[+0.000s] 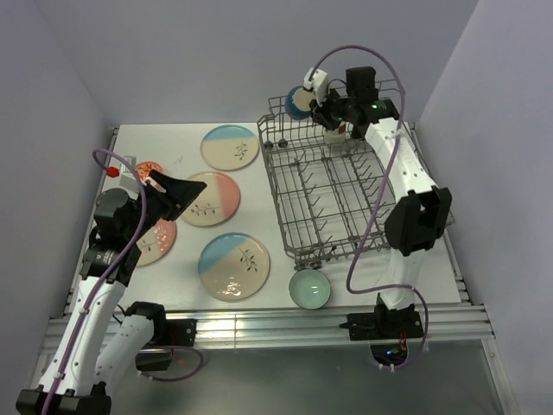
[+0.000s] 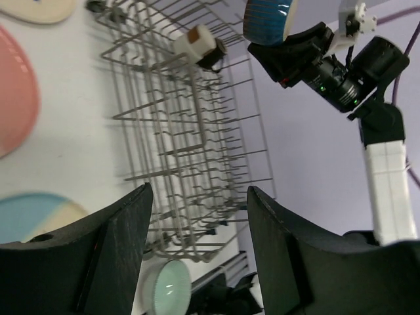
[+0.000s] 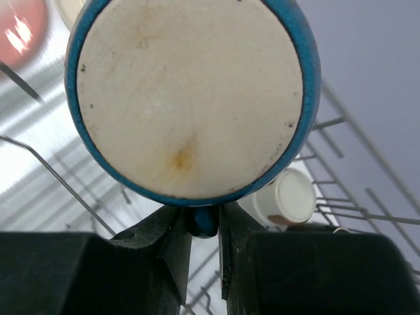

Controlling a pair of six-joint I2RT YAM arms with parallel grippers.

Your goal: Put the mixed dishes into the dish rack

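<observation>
Left hand (image 1: 166, 192), at nine o'clock on the desk (image 1: 181, 143): released, empty, above the plates (image 1: 212, 199). Right hand (image 3: 205, 226): clenched on the dark-blue mug (image 1: 298, 102) by its handle, above the dish rack (image 1: 328, 199) at its eleven o'clock corner. Step judged: loading the mug. Next move calls for lowering it between the tines, then releasing.

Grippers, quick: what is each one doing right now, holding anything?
Left gripper: open, holding nothing.
Right gripper: closed on the dark-blue mug, pinching its handle.

Overhead view, 2 wrist close-ups, all sharing dish rack (image 1: 276, 194)
</observation>
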